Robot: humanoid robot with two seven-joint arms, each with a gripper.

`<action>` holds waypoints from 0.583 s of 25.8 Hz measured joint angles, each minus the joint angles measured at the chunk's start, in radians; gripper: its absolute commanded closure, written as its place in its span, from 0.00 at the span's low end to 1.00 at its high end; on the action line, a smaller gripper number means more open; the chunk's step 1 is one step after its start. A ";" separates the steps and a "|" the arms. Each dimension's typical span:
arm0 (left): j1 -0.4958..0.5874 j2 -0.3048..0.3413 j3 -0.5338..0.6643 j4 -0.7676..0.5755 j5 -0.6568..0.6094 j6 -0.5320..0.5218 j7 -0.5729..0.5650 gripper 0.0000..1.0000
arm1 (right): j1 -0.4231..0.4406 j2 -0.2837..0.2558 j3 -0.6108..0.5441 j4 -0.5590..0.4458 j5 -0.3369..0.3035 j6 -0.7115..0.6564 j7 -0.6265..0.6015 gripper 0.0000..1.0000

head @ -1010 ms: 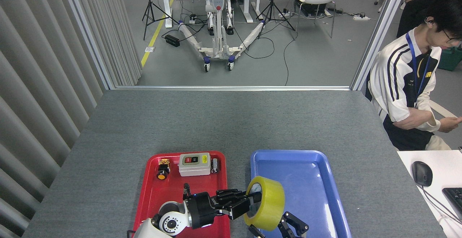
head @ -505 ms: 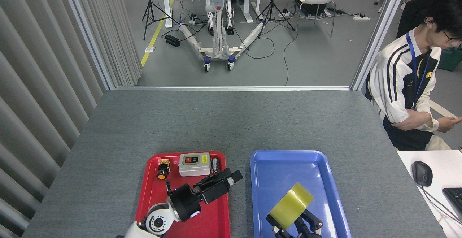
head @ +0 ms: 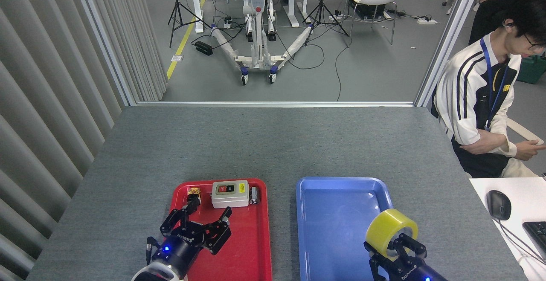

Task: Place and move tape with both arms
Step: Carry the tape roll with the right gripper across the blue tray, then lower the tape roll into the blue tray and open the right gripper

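Observation:
The yellow tape roll [head: 390, 230] hangs over the right rim of the blue tray [head: 341, 191], held up by my right gripper [head: 394, 249], whose black fingers are shut on it from below. My left gripper [head: 197, 223] is over the red tray [head: 251, 255], fingers spread open and empty, a blue light on its wrist.
On the red tray's far end sit a grey switch box [head: 230, 193], a small yellow-capped button part [head: 193, 198] and a small metal cylinder [head: 254, 195]. A seated person [head: 486, 97] is at the right. A white desk with a mouse [head: 498, 204] adjoins the table's right edge.
The left gripper let the tape go to the right gripper and drew back left over the red tray, opening wide. The right gripper carried the roll rightward to the blue tray's right rim.

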 measured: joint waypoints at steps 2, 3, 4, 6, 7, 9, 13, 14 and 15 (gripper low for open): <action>0.010 0.003 0.001 -0.007 -0.031 0.016 0.028 0.01 | -0.033 -0.001 0.000 0.005 -0.001 0.018 0.073 1.00; 0.015 0.004 0.001 -0.008 -0.039 0.020 0.031 0.01 | -0.052 0.000 0.003 0.009 -0.001 0.028 0.117 1.00; 0.016 0.004 0.001 -0.009 -0.044 0.023 0.035 0.01 | -0.069 0.002 0.007 0.014 -0.001 0.033 0.158 1.00; 0.019 0.005 0.001 -0.009 -0.050 0.025 0.041 0.01 | -0.108 0.007 0.028 0.028 -0.001 0.041 0.254 0.98; 0.019 0.005 0.001 -0.010 -0.052 0.026 0.043 0.01 | -0.130 0.009 0.046 0.036 -0.002 0.044 0.298 0.93; 0.020 0.006 0.002 -0.010 -0.053 0.026 0.048 0.01 | -0.167 0.015 0.083 0.050 -0.003 0.047 0.377 0.78; 0.027 0.007 0.002 -0.013 -0.055 0.027 0.054 0.01 | -0.197 0.026 0.119 0.066 -0.021 0.054 0.458 0.25; 0.030 0.007 0.003 -0.017 -0.055 0.027 0.059 0.01 | -0.199 0.028 0.122 0.068 -0.026 0.056 0.463 0.10; 0.033 0.008 0.003 -0.020 -0.055 0.027 0.064 0.01 | -0.199 0.029 0.124 0.069 -0.030 0.061 0.469 0.05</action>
